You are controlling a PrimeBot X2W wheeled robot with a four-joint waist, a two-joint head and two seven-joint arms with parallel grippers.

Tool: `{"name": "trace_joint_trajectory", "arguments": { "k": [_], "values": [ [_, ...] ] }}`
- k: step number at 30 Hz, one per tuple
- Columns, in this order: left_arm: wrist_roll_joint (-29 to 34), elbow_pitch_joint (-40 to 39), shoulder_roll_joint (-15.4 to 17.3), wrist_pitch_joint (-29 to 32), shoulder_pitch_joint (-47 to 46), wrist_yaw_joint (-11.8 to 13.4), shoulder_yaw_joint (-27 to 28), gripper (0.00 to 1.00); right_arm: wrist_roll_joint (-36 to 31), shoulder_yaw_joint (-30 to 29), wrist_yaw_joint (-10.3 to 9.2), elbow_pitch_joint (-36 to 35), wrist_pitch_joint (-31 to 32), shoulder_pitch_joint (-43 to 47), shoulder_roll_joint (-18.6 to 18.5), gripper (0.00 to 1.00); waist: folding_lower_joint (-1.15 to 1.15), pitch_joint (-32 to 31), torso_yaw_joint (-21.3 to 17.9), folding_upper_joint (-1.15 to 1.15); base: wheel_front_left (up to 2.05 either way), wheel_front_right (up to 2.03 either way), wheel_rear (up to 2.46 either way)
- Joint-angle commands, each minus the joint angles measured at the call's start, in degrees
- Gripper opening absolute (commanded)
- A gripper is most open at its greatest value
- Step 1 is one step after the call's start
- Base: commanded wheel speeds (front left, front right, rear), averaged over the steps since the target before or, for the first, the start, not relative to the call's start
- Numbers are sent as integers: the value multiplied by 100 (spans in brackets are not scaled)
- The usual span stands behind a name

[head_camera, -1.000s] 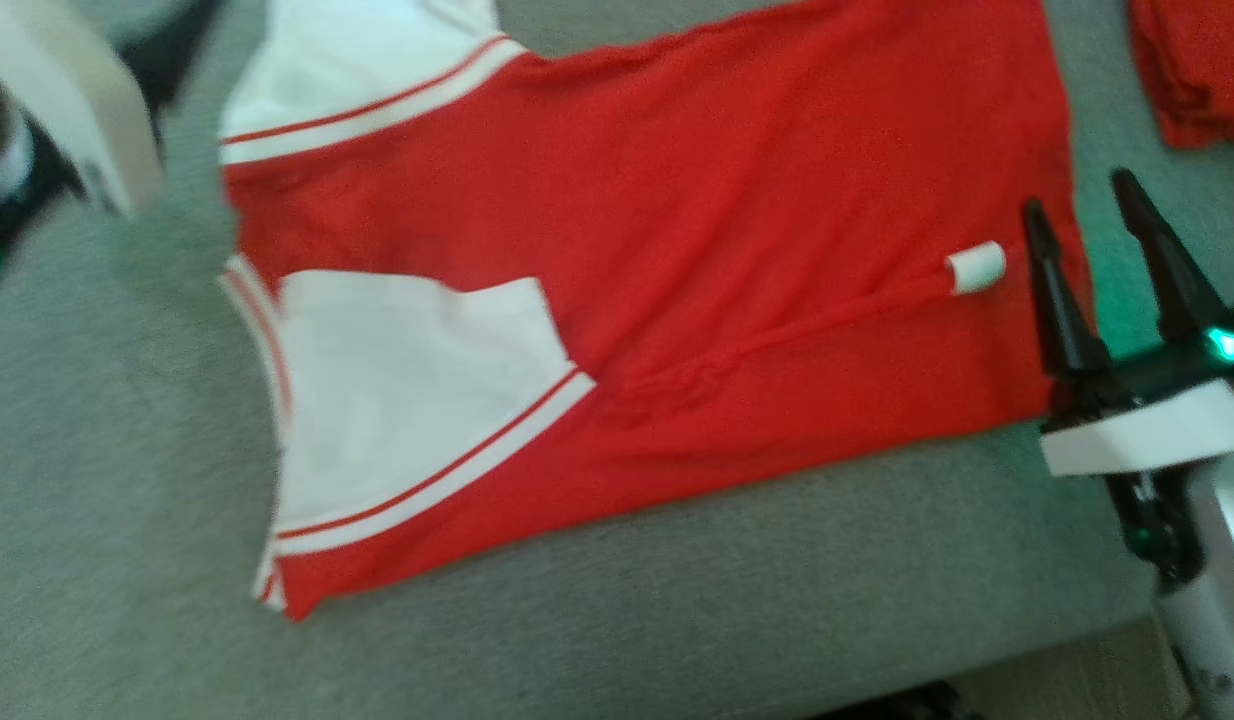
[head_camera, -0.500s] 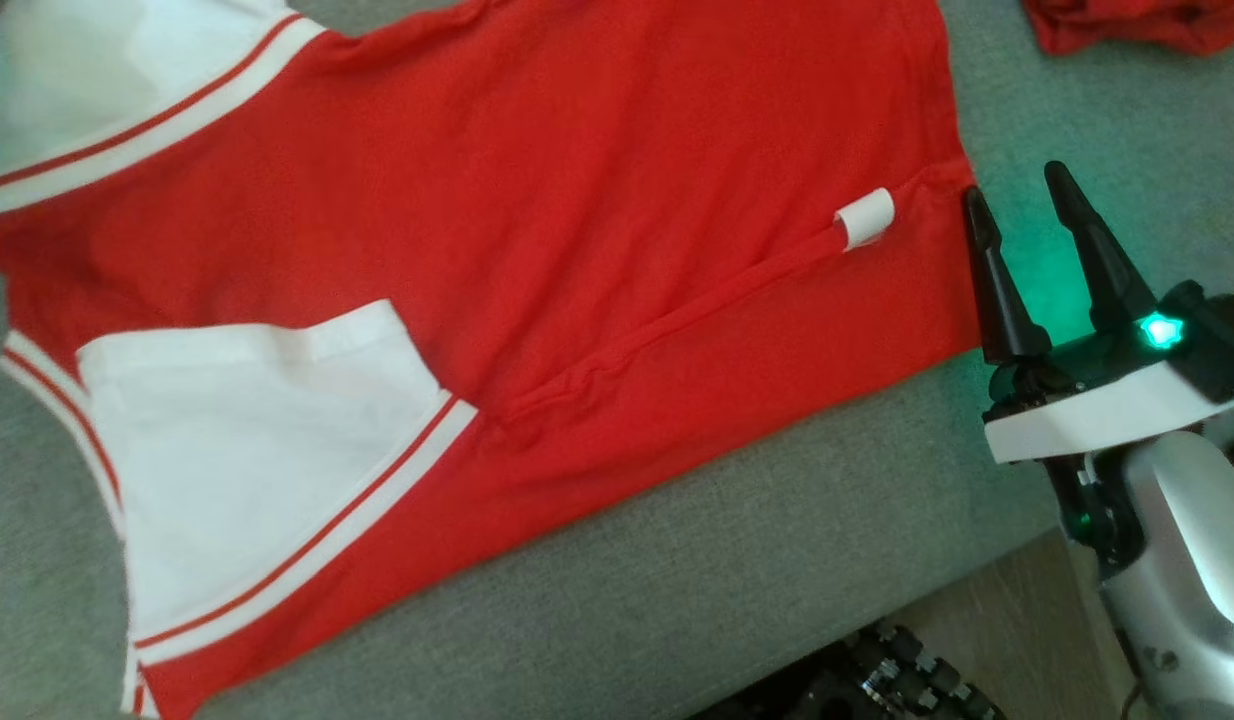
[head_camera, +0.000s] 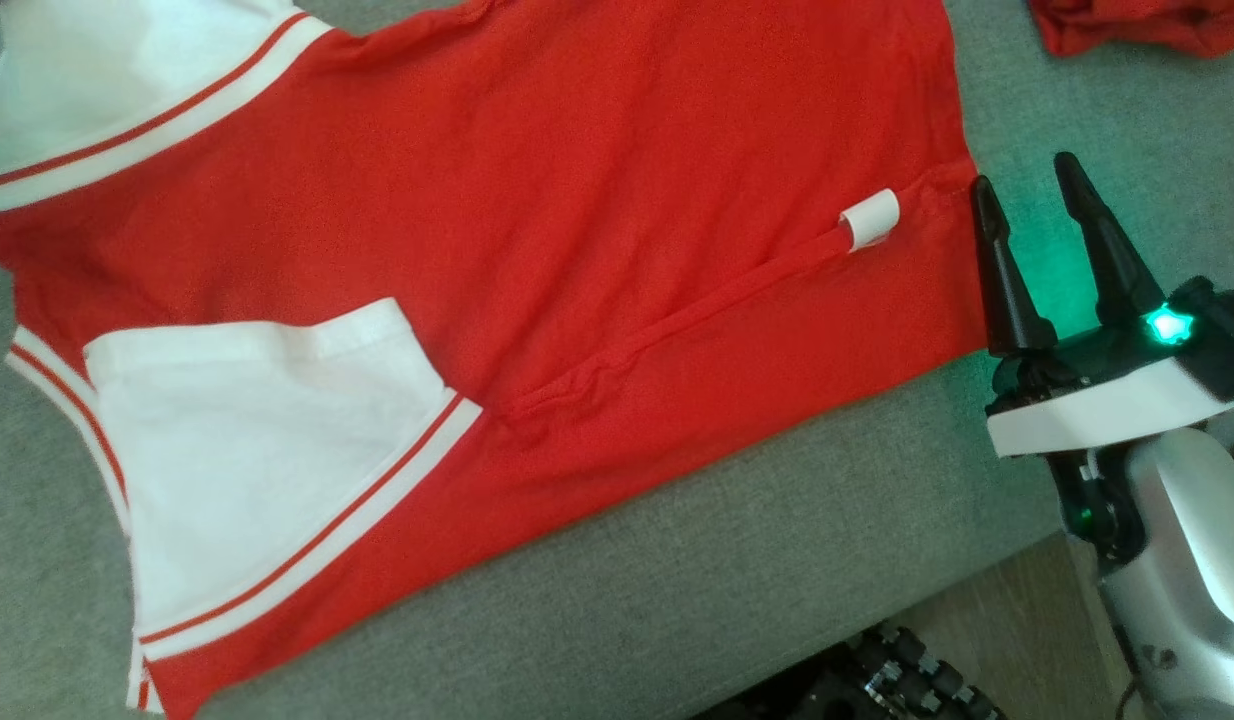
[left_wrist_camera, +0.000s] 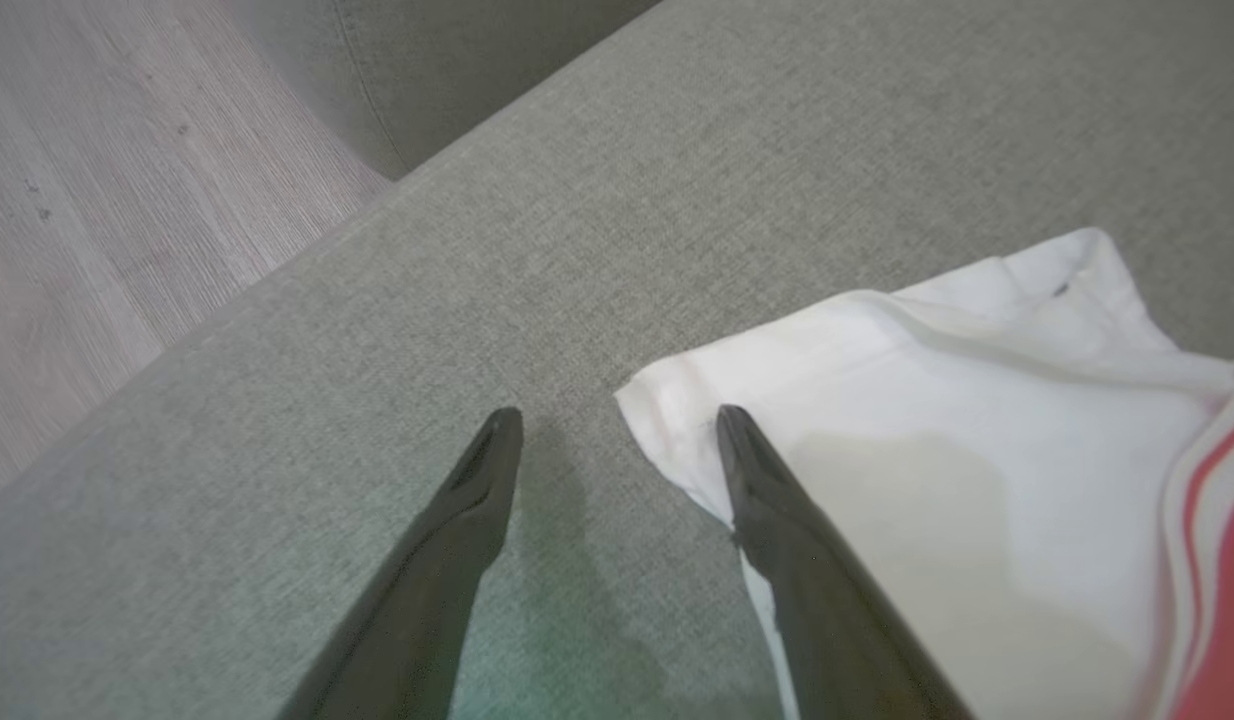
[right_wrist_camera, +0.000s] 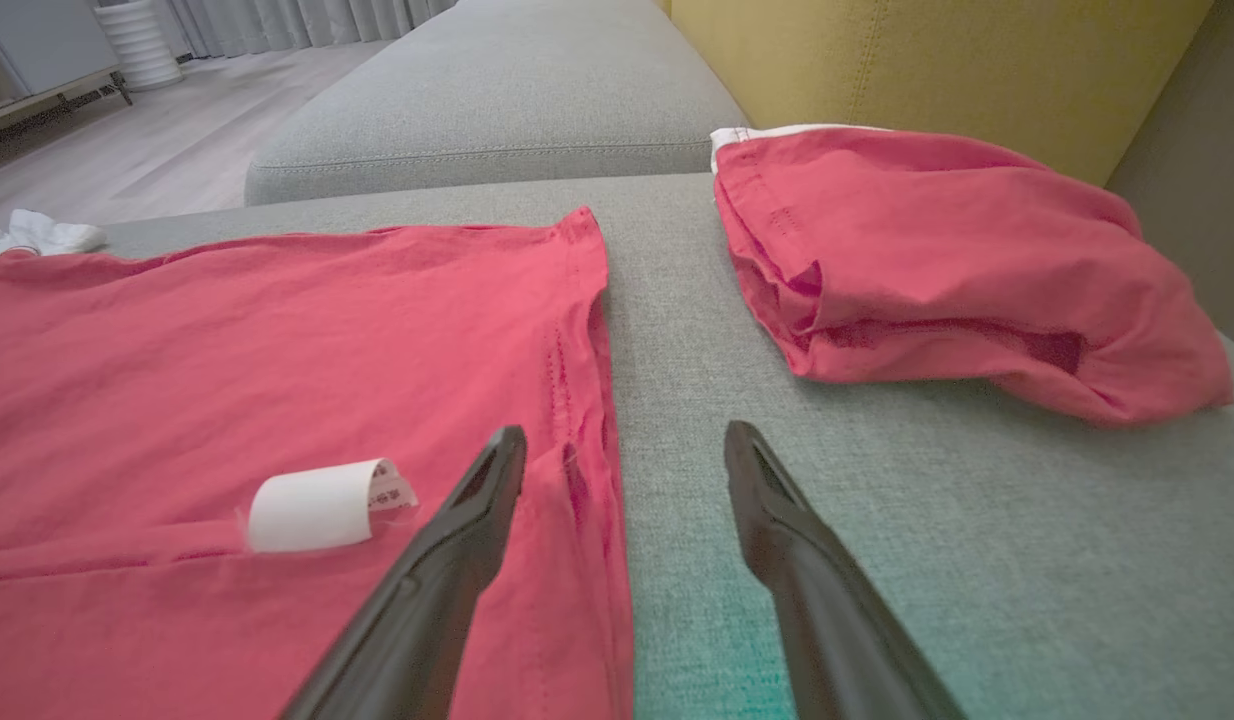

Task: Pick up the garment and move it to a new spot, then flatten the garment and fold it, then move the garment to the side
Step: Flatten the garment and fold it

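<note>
The garment (head_camera: 597,200) is a red shirt with white sleeves, spread flat across a grey sofa cushion (head_camera: 737,590). A curled white label (head_camera: 869,218) sticks up near its hem. My right gripper (head_camera: 1025,175) stands open at the hem's edge, one finger over the red cloth (right_wrist_camera: 227,380) and the other over bare cushion. My left gripper (left_wrist_camera: 617,420) is open too, its right finger lying over the corner of a white sleeve (left_wrist_camera: 977,480), its left finger over grey fabric. Neither holds anything.
A second red garment (right_wrist_camera: 957,260) lies bunched on the cushion to the right (head_camera: 1137,25), against a yellow backrest (right_wrist_camera: 927,60). The cushion's front edge drops to a wood floor (head_camera: 1017,620). Another grey cushion (right_wrist_camera: 497,110) lies beyond.
The head camera swung right a second ago, shifting the whole picture left. In the last half second the right gripper stayed still at the hem.
</note>
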Motion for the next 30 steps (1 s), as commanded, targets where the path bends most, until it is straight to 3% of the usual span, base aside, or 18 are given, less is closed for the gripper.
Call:
{"name": "trace_joint_trajectory", "arguments": {
  "k": [1, 6, 7, 8, 9, 10, 18, 23, 30],
  "values": [
    [36, -196, 307, 30, -105, 56, 265, 100, -16, 43, 39, -172, -77, 87, -47, 100, 0, 35, -35, 0, 0, 0, 0],
    [-52, -300, 388, 253, 32, 110, 190, 100, 10, 17, 39, -207, -77, 119, 5, 100, 0, 86, -114, 0, 0, 0, 0],
    [-117, -317, 406, 344, 76, 127, 177, 82, 7, 1, 39, -199, -77, 127, 7, 100, 0, 86, -124, 0, 0, 0, 0],
    [-183, -349, 426, 422, 111, 139, 174, 55, -1, -17, 39, -191, -77, 131, 7, 100, 0, 85, -131, 0, 0, 0, 0],
    [-215, -394, 449, 436, 125, 147, 188, 36, -7, -29, 39, -185, -77, 131, 7, 100, 0, 83, -137, 0, 0, 0, 0],
    [-232, -435, 468, 421, 139, 151, 203, 0, -11, -39, 39, -175, -77, 126, 8, 100, 0, 80, -142, 0, 0, 0, 0],
    [-64, -647, 387, -148, 59, 11, 265, 0, 31, -203, 39, -80, -77, -33, -111, 100, 0, 58, -2, 0, 0, 0, 0],
    [65, -593, 238, -470, -69, -94, 219, 0, 289, -20, 39, 108, -15, -622, -374, 100, 0, 10, 160, 0, 0, 0, 0],
    [147, -517, 91, -724, -241, -192, 40, 0, 506, 533, 39, 920, 1649, -2101, -674, 100, 0, -40, 351, 0, 0, 0, 0]
  ]
}}
